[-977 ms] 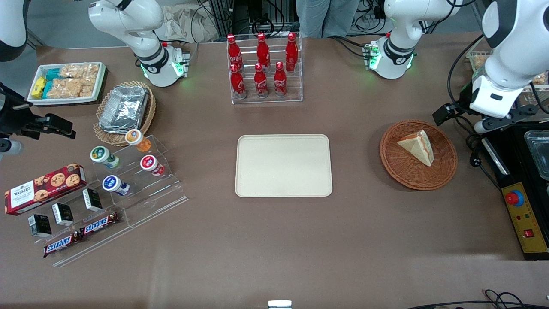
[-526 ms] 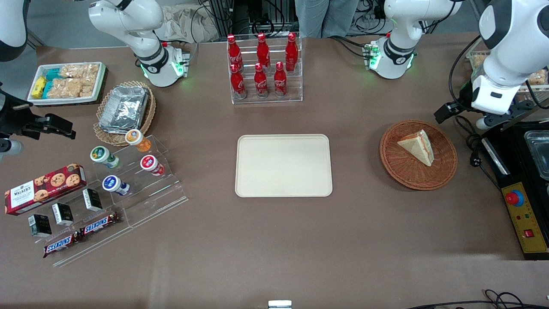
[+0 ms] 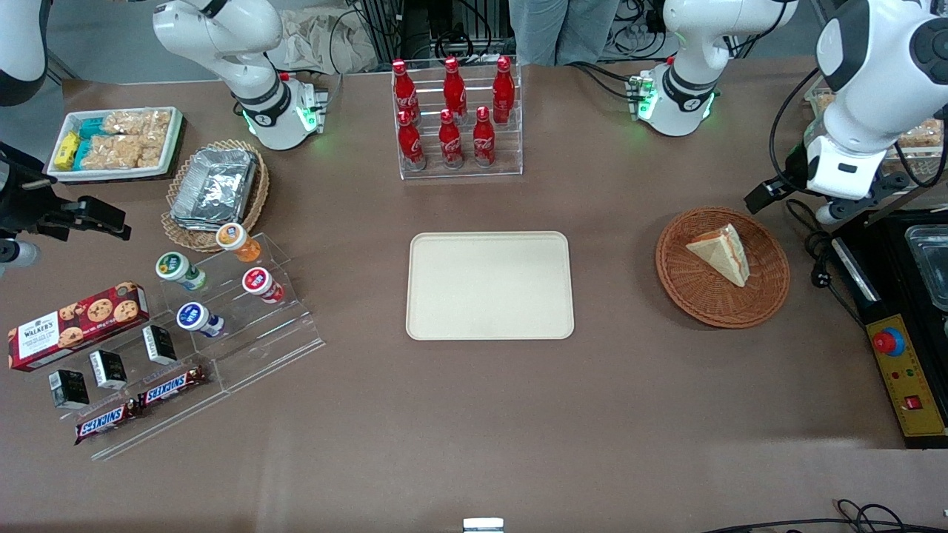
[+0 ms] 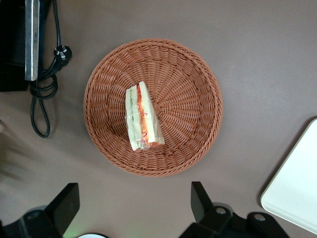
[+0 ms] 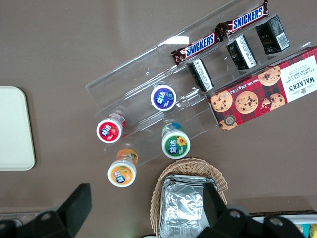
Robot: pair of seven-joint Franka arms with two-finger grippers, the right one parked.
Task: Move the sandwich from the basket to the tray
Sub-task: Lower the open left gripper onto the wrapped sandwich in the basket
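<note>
Tool point(image 4: 133, 210) spread wide, empty, above round reddish-brown wicker basket point(image 4: 198, 99); clear-wrapped triangular white-bread sandwich point(image 4: 142, 118) lies inside. Flat cream rectangular tray point(image 3: 489, 286) bare.

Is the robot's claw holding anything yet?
No, nothing. The gripper is open and hangs above the basket; the sandwich lies untouched in it.

Left arm raised, gripper point(image 4: 133, 208) pointing down, fingers point(image 4: 67, 203) spread wide.
</note>
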